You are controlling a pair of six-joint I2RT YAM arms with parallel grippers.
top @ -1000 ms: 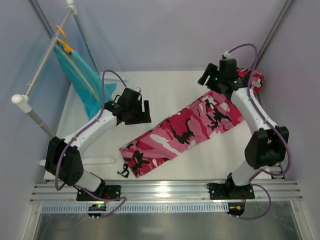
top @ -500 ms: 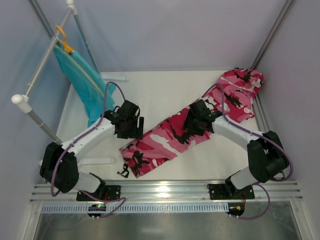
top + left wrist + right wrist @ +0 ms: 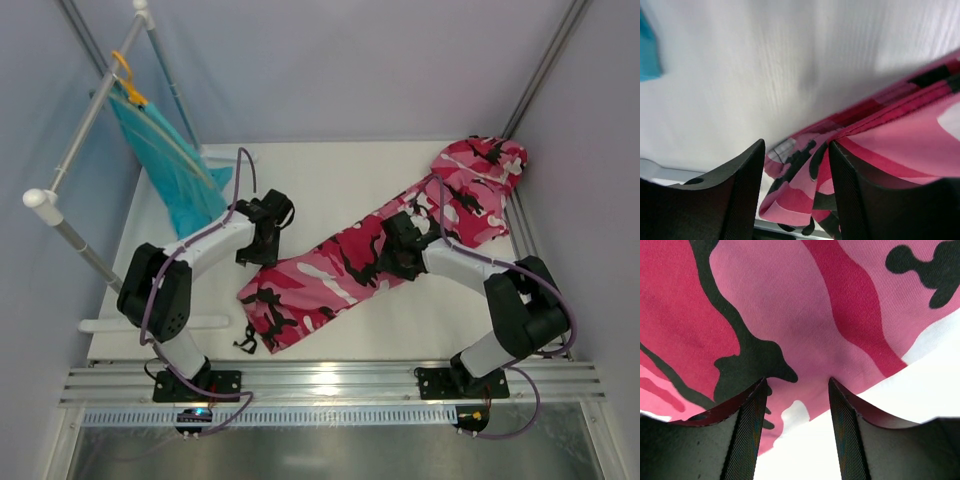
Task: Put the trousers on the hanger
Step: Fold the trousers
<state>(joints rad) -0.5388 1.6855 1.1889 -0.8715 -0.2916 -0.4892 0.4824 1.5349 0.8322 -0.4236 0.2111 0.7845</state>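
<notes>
The pink camouflage trousers (image 3: 340, 270) lie flat and diagonal on the white table, leg ends near left, waist end bunched at the far right. My left gripper (image 3: 262, 245) is down at their upper-left edge. In the left wrist view it (image 3: 796, 145) is open, with a folded hem of the trousers (image 3: 805, 195) between the fingers. My right gripper (image 3: 390, 262) rests on the trousers' lower edge at mid length. It (image 3: 797, 382) is open, its tips pressing the cloth (image 3: 790, 315). A thin pale hanger (image 3: 165, 150) hangs on the rack against the teal garment.
A white tube rack (image 3: 90, 120) stands at the far left with an orange hanger (image 3: 125, 75) and a teal garment (image 3: 180, 190). Its white foot bar (image 3: 150, 323) lies near the left arm's base. A metal rail (image 3: 330, 385) runs along the near edge.
The right arm swung from the far right down to the trousers' middle. The left gripper moved down to the trousers' upper-left edge. Both pairs of jaws have narrowed.
</notes>
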